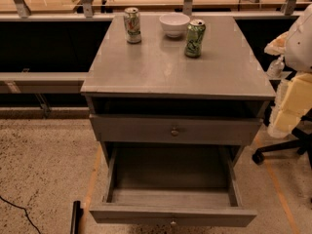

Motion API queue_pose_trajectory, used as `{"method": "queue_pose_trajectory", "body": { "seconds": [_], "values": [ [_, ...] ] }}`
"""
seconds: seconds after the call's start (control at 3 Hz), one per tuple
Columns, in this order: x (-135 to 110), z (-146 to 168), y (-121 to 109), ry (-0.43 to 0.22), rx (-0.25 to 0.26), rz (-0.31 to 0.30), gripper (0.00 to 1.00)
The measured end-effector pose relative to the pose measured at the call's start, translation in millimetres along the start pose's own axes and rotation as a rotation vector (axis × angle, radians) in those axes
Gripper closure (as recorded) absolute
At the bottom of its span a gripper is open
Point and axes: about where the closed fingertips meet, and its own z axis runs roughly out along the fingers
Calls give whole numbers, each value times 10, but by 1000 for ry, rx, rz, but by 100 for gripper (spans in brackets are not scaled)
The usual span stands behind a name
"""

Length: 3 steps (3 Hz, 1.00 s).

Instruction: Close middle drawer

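Grey wooden middle drawer [170, 215], low front panel, small round metal knob [173, 223]: pulled far out beyond grey tabletop [165, 67] front edge. Right gripper in frame; state open. Push panel centre at knob, straight toward rear edge; avoid skew.

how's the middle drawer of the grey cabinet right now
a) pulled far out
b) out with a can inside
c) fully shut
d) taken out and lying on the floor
a: the middle drawer is pulled far out with its bare box open to view, while the drawer above sits pushed in; the gripper is in view.
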Motion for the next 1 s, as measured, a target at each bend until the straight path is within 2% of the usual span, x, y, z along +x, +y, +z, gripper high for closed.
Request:
{"method": "queue_pose_trajectory", "body": {
  "seconds": [0.33,0.67,1.0],
  "values": [
    [0,0,0,0,0,0,0],
    [-14,216,31,-52,-6,-1,16],
    [-58,763,196,-138,-30,-22,39]
  ]
}}
